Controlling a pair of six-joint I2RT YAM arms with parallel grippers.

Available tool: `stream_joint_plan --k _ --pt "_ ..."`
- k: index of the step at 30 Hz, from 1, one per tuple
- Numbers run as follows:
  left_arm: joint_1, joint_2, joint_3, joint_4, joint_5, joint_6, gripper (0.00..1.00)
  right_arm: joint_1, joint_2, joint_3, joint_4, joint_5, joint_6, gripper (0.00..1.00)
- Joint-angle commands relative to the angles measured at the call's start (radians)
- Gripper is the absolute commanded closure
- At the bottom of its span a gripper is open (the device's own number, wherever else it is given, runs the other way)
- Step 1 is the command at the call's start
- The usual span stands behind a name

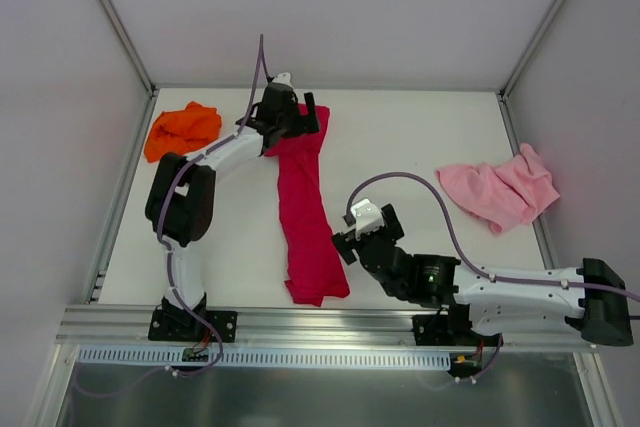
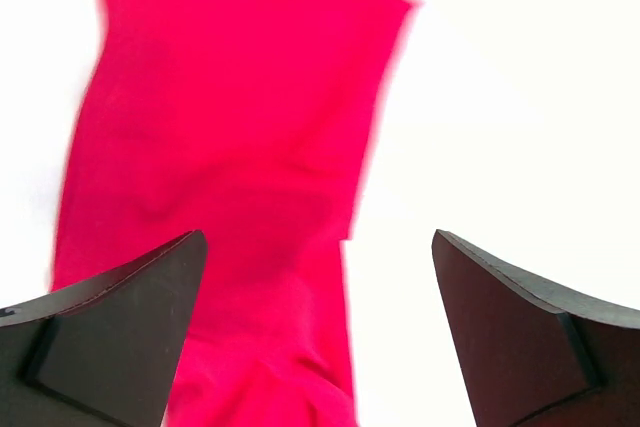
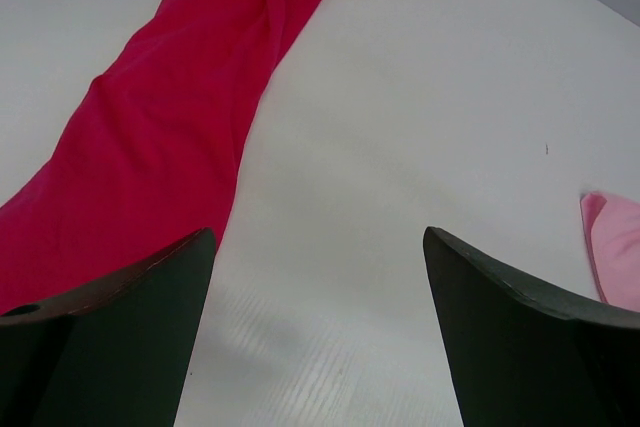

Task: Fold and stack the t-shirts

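The crimson red t-shirt (image 1: pixel 305 207) lies pulled out into a long narrow strip down the middle of the table. My left gripper (image 1: pixel 312 119) hovers open over its far end. In the left wrist view the red cloth (image 2: pixel 230 147) lies flat below the left gripper (image 2: pixel 318 237), and nothing is between the fingers. My right gripper (image 1: pixel 345 244) stands open just right of the strip's near part. In the right wrist view the right gripper (image 3: pixel 319 232) frames bare table, with the red t-shirt (image 3: pixel 160 137) to its left. The orange t-shirt (image 1: pixel 182 129) is bunched at the far left. At the right lies the crumpled pink t-shirt (image 1: pixel 500 190).
White walls with metal corner posts (image 1: pixel 115 22) close the table in at the back and sides. An aluminium rail (image 1: pixel 320 325) runs along the near edge by the arm bases. A corner of the pink t-shirt (image 3: pixel 615 247) shows at the right edge of the right wrist view.
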Motion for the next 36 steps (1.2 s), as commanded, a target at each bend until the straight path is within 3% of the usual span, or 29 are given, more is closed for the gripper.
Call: stream_joint_plan --k 1,4,7,10,17,22,28,31,34,36 --pt "-0.019 -0.190 -0.066 0.171 -0.040 0.105 0.01 0.008 0.033 0.031 0.047 0.001 -0.004 0.10" --pt "-0.036 -0.285 -0.184 0.261 -0.024 0.134 0.01 0.010 0.041 0.027 0.050 0.004 -0.004 0.10" --pt "-0.053 -0.377 -0.285 0.210 -0.087 0.052 0.01 0.010 0.029 0.023 0.048 0.037 0.006 0.10" --pt "-0.098 -0.504 -0.517 0.334 -0.108 0.007 0.02 0.010 -0.020 0.020 0.019 0.174 0.049 0.10" --pt "-0.212 -0.615 -0.785 0.391 -0.127 -0.030 0.03 0.008 -0.270 -0.022 0.005 0.345 0.043 0.10" --pt "-0.241 -0.695 -0.957 0.463 -0.082 -0.097 0.04 -0.059 -0.235 0.001 -0.085 0.377 0.089 0.10" --pt "-0.330 -0.798 -1.058 0.447 -0.130 -0.157 0.05 -0.122 -0.189 0.021 -0.115 0.336 0.124 0.10" --pt "-0.437 -0.848 -1.074 0.405 -0.208 -0.157 0.05 -0.139 -0.191 0.017 -0.107 0.285 0.126 0.10" --pt "-0.610 -0.861 -1.059 0.309 -0.363 -0.175 0.05 -0.147 -0.172 0.012 -0.114 0.276 0.140 0.10" --pt "-0.663 -0.855 -1.063 0.255 -0.473 -0.227 0.05 -0.150 -0.160 0.014 -0.114 0.270 0.140 0.10"
